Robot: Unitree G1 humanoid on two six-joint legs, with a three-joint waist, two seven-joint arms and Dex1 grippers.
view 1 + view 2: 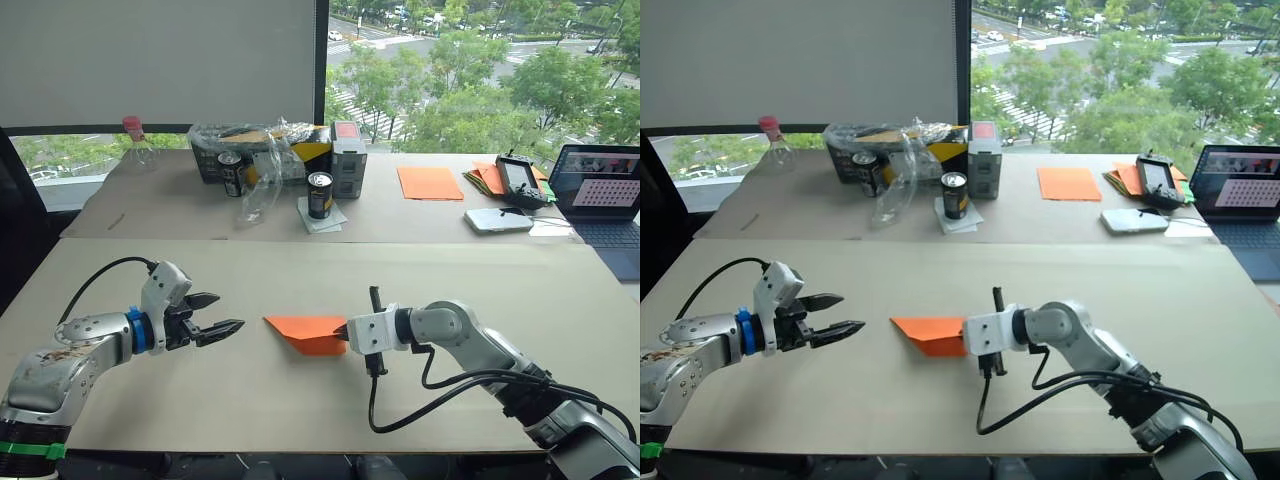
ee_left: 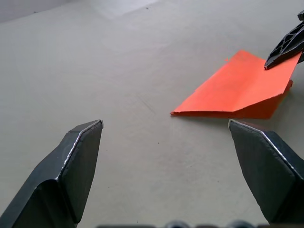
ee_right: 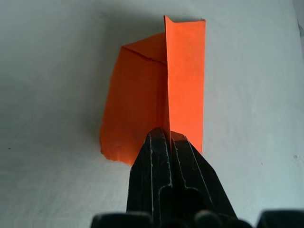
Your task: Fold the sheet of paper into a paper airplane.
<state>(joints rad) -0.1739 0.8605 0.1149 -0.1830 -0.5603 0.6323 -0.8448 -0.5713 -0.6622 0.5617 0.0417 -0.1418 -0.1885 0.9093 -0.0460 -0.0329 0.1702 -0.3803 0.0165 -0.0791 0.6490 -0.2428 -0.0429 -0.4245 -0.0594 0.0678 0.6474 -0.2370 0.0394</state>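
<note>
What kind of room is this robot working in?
Probably an upper-floor office or lab: a window overlooks treetops and a street, and a laptop, a drink can and spare orange sheets sit on the tables.

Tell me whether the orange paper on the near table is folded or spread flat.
Folded: the paper airplane is a pointed wedge with layered flaps, pinched by the right gripper.

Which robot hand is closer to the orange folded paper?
The right. The right gripper is shut on the folded sheet of paper, pinching its edge. The left gripper is open and sits apart from the paper's pointed end, not touching it.
</note>
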